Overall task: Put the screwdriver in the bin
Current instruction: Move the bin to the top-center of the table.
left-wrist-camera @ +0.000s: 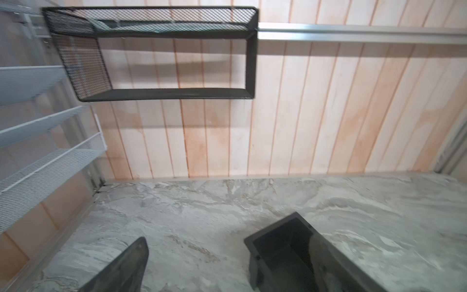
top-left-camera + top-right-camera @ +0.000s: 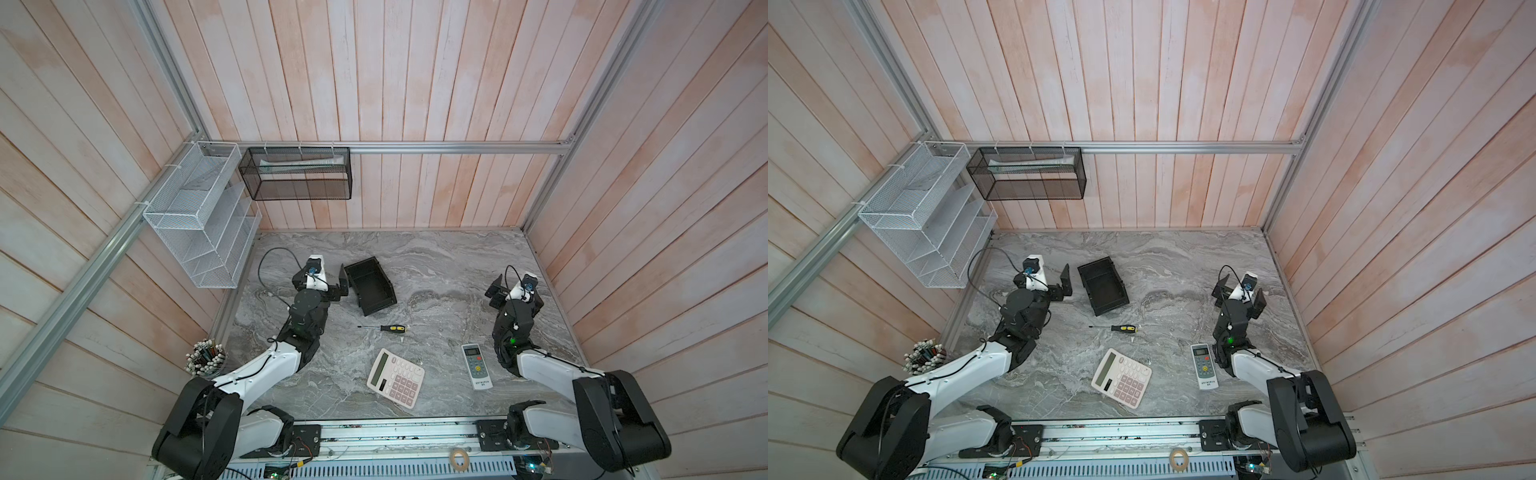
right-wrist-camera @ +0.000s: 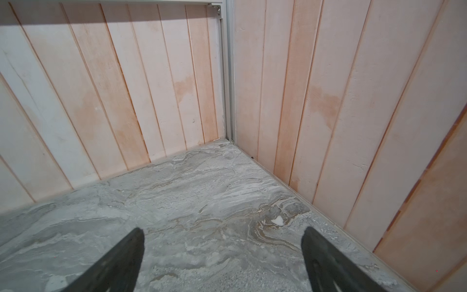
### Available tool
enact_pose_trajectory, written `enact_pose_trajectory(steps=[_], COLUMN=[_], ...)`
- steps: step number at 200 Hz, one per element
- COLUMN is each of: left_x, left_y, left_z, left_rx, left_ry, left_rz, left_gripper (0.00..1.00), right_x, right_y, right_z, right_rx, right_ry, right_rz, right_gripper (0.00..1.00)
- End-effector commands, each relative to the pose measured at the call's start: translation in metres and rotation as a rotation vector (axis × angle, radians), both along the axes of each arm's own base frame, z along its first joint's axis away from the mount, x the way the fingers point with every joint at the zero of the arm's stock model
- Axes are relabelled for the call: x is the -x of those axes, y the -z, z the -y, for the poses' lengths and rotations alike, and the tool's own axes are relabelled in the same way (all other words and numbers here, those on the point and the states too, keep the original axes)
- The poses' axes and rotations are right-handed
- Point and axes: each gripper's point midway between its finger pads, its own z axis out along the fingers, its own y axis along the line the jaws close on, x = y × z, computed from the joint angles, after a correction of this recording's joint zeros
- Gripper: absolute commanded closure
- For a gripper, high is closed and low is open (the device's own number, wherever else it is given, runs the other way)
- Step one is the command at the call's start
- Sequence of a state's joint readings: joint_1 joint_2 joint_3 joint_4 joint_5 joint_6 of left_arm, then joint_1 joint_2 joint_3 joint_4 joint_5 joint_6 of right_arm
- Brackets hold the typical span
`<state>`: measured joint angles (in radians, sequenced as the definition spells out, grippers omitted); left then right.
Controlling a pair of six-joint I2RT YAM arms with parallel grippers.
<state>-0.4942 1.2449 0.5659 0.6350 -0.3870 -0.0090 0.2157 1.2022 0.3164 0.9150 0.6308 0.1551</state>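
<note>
The screwdriver, with a black-and-yellow handle, lies flat on the marble table near the middle, shaft pointing left. The black bin stands just behind it, empty as far as I see. My left gripper is open just left of the bin, facing the back wall. In the left wrist view one finger overlaps the bin. My right gripper hovers open and empty near the right wall, far from the screwdriver.
A calculator and a white remote lie in front of the screwdriver. A black mesh basket and a white wire rack hang on the walls at back left. A cup of pencils stands off the table's left edge.
</note>
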Motion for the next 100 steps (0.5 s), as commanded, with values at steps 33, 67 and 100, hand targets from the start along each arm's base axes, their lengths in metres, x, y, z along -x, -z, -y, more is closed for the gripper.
enact_pose_trajectory(steps=[33, 67, 100], left_x=[0.039, 0.056, 0.068], left_y=[0.026, 0.016, 0.016], left_z=[0.098, 0.114, 0.111], left_rx=[-0.253, -0.163, -0.109], left_ry=[0.187, 0.284, 0.321], left_rz=[-0.144, -0.161, -0.162], left_gripper=[0.0, 0.0, 0.0], right_x=[-0.017, -0.028, -0.039], right_y=[0.003, 0.013, 0.016], right_z=[-0.061, -0.092, -0.131], right_rx=[-0.116, -0.158, -0.141], right_ry=[-0.336, -0.452, -0.559], right_rz=[-0.113, -0.242, -0.306], right_gripper=[0.02, 0.02, 0.02])
